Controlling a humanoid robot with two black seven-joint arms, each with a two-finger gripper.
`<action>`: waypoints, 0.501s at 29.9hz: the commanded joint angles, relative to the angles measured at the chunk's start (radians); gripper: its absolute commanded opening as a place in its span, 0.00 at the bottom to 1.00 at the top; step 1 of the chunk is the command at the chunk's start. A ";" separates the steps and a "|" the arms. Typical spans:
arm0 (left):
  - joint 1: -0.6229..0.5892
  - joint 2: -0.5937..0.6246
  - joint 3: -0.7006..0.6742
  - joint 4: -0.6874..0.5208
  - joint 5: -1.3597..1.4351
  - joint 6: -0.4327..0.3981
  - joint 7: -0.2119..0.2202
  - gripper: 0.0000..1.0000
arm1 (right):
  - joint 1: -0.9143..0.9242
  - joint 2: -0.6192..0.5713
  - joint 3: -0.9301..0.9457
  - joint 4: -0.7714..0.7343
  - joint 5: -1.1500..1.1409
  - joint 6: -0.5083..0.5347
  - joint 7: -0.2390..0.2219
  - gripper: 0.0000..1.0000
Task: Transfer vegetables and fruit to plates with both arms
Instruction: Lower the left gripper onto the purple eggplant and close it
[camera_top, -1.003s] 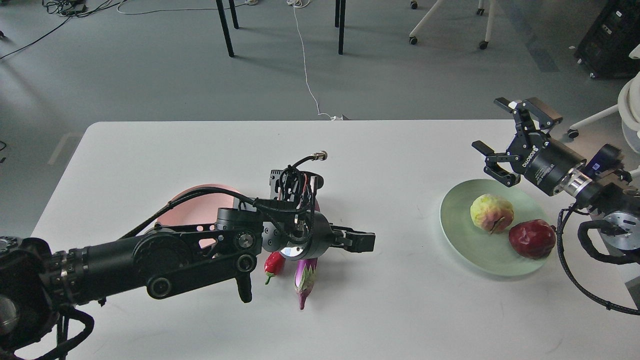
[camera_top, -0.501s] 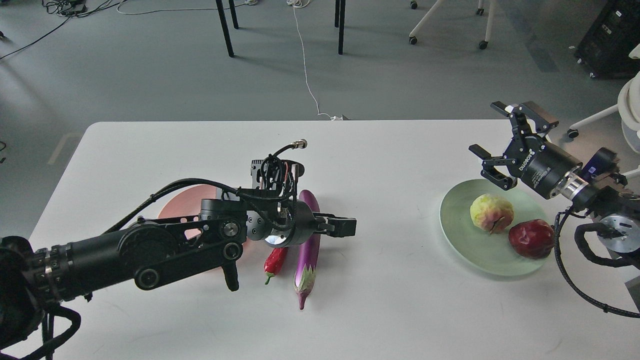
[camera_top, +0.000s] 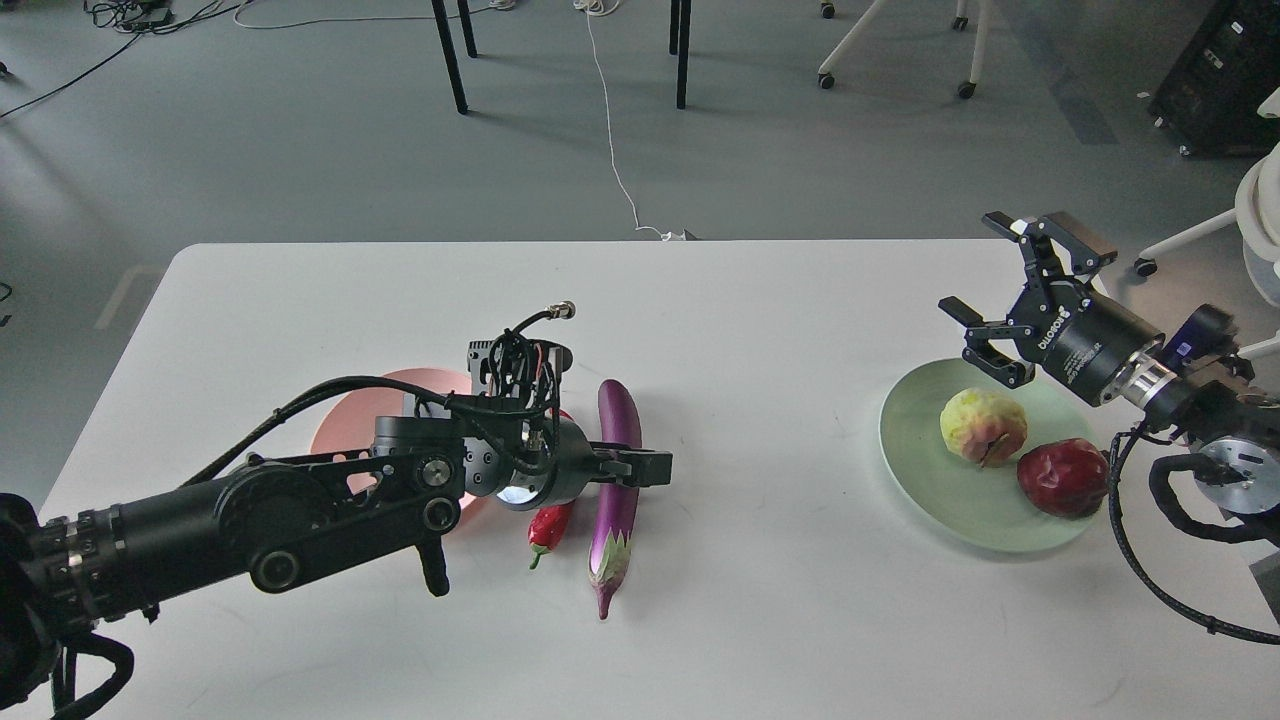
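The purple eggplant (camera_top: 612, 530) lies on the white table (camera_top: 800, 620), calyx toward me. The red chili (camera_top: 548, 528) lies just left of it, partly under my left wrist. My left gripper (camera_top: 640, 467) reaches across the eggplant's middle, seen side-on, so its fingers cannot be told apart. The pink plate (camera_top: 345, 430) is behind my left arm and mostly hidden. The mint green plate (camera_top: 910, 460) holds the yellow-green fruit (camera_top: 983, 426) and the dark red fruit (camera_top: 1065, 477). My right gripper (camera_top: 1010, 290) is open and empty, above the green plate's far edge.
Beyond the table's far edge are floor, black table legs (camera_top: 450, 55), a white cable (camera_top: 612, 130) and chair bases (camera_top: 900, 45). The right arm's cables (camera_top: 1130, 540) loop near the table's right edge.
My left arm has drawn back to the left, uncovering most of the eggplant. The eggplant and chili have not moved. My right gripper has shifted slightly and stays open.
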 joint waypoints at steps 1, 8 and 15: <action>0.006 -0.004 0.002 -0.001 0.000 0.005 0.000 0.99 | 0.000 0.000 0.003 0.000 0.000 0.000 0.000 0.98; 0.022 -0.012 0.002 0.002 0.005 0.008 0.000 0.97 | -0.002 -0.003 0.005 0.002 0.000 0.000 0.000 0.98; 0.024 -0.015 0.002 0.025 0.003 0.005 0.000 0.93 | -0.006 -0.009 0.006 0.000 0.000 0.000 0.000 0.98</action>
